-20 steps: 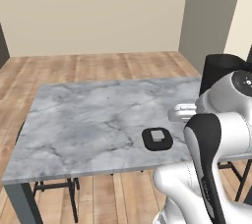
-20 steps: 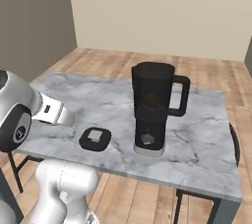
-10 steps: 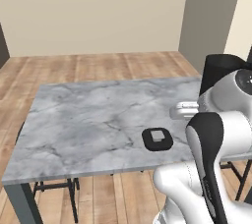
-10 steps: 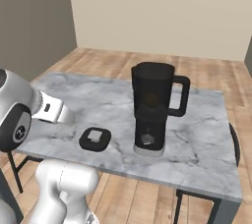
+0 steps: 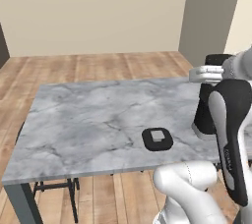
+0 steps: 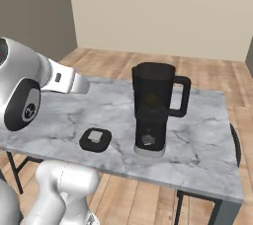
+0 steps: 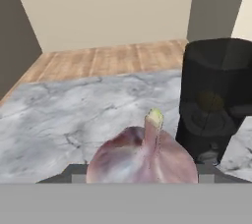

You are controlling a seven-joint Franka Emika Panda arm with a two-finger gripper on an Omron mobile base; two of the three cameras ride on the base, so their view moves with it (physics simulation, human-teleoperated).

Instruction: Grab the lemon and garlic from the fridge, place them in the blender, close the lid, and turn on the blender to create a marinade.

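A pale purple garlic bulb [image 7: 142, 156] sits between my gripper's [image 7: 141, 173] dark fingertips, which are shut on it. My white hand [image 6: 69, 82] hovers above the marble table [image 6: 207, 135], left of the blender [image 6: 153, 105] and apart from it. The black blender jug [image 7: 216, 95] stands open-topped on its base, handle to the right. A dim yellow shape, probably the lemon [image 6: 152, 101], shows through the jug wall. The black lid [image 6: 95, 139] with its grey knob lies flat on the table near the front edge, also the lid [image 5: 157, 138]. The fridge is out of view.
The marble table [image 5: 88, 115] stands on a wooden floor with beige walls behind. Dark chair or stool frames [image 5: 54, 186] sit under its front edge. My own arm [image 5: 231, 134] blocks much of the blender [image 5: 209, 115] in the left base view.
My hand with the garlic has risen above the table and moved a little toward the blender. Blender and lid have not moved.
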